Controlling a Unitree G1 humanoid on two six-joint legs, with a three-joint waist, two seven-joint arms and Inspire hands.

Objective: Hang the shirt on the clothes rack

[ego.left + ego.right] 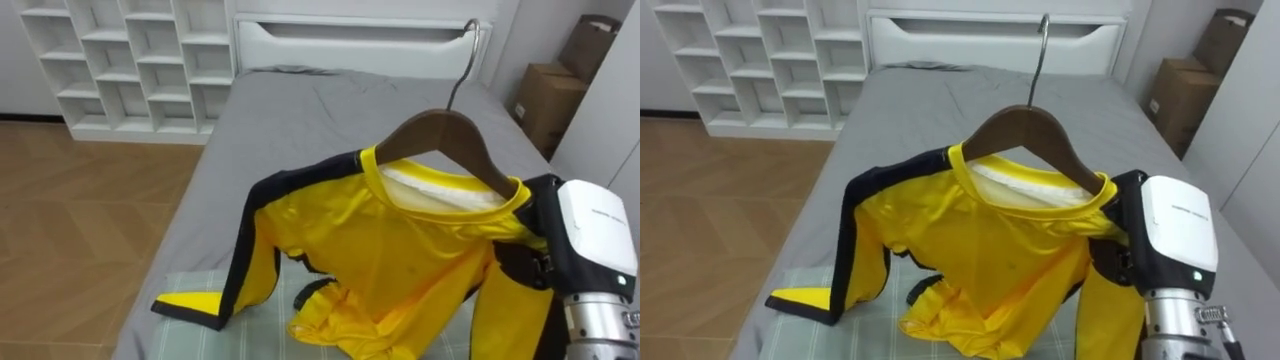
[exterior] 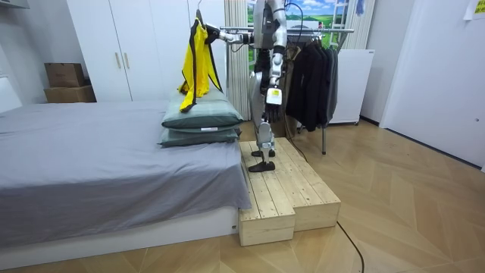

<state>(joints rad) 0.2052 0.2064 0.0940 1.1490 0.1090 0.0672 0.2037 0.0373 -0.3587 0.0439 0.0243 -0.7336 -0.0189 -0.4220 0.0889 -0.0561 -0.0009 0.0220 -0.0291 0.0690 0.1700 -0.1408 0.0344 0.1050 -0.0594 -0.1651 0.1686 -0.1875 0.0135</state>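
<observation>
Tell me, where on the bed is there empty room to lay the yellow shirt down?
The grey bed is bare from the yellow shirt up to the white board at its far end, edge to edge. The near end is crowded: the shirt on its hanger dangles over the checked pillows, with the right hand beside it.

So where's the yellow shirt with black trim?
The yellow shirt hangs mid eye view on a brown wooden hanger at the robot's right hand, above green pillows.

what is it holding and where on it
The brown wooden hanger carrying the yellow and black shirt, up at the right hand, by the hanger's right end; grip hidden under cloth.
</observation>
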